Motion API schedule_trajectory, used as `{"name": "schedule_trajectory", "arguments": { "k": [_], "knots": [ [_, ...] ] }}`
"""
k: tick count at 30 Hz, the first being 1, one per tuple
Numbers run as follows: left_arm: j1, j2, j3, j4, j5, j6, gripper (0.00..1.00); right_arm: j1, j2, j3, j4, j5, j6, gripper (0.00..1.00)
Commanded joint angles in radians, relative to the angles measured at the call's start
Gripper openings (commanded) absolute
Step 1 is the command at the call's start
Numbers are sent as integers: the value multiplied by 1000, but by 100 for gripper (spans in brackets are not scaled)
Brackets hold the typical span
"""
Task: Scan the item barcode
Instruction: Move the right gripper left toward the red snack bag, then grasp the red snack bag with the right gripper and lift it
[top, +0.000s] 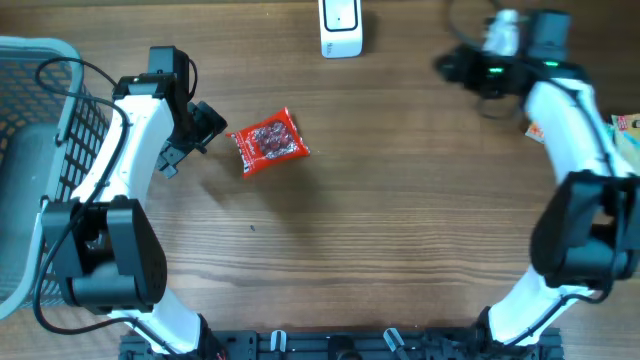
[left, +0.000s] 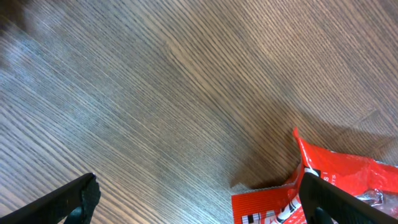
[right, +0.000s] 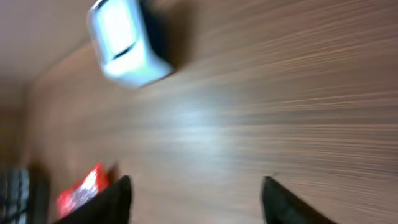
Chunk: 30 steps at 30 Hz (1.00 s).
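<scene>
Overhead, the light is even and fairly bright: the desk (top: 400, 220) grain is crisp, and only a soft shadow lies under the red packet (top: 269, 141). The left wrist view is sharp at centre but pale and hazy toward 10 o'clock (a dark shadow hugs the packet's edge at 5 o'clock). The right wrist view is motion-blurred throughout, with the white scanner (right: 124, 40) smeared at 11 o'clock and a pale sheen mid-desk.

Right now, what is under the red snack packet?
The red crinkled plastic snack packet lies on the brown wood-grain table, which shows all around it. Its underside and anything directly beneath are covered.
</scene>
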Motion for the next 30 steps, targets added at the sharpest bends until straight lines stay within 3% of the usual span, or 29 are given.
{"name": "schedule_trajectory", "arguments": {
  "k": [1,2,3,5,9,10,13,15,17,21,24,28,30],
  "knots": [
    [5,7,-2,0,-6,-10,100,231,26,2,4,139,35,75],
    [5,7,-2,0,-6,-10,100,291,36,-2,11,223,63,80],
    [5,7,-2,0,-6,-10,100,378,53,-2,31,339,80,98],
    [5,7,-2,0,-6,-10,100,450,60,-2,72,372,88,99],
    [5,7,-2,0,-6,-10,100,580,77,-2,186,364,235,98],
    [5,7,-2,0,-6,-10,100,610,95,-2,219,365,264,85],
    [5,7,-2,0,-6,-10,100,696,195,-2,322,365,320,58],
    [5,7,-2,0,-6,-10,100,726,243,-2,350,365,311,51],
    [5,7,-2,0,-6,-10,100,747,285,-2,333,404,251,37],
    [5,7,-2,0,-6,-10,100,742,293,-1,172,644,254,24],
    [5,7,-2,0,-6,-10,100,713,220,3,-57,815,311,14],
    [5,7,-2,0,-6,-10,100,691,80,3,-240,1026,312,13],
    [5,7,-2,0,-6,-10,100,691,16,3,-222,943,303,13]
  ]
}}
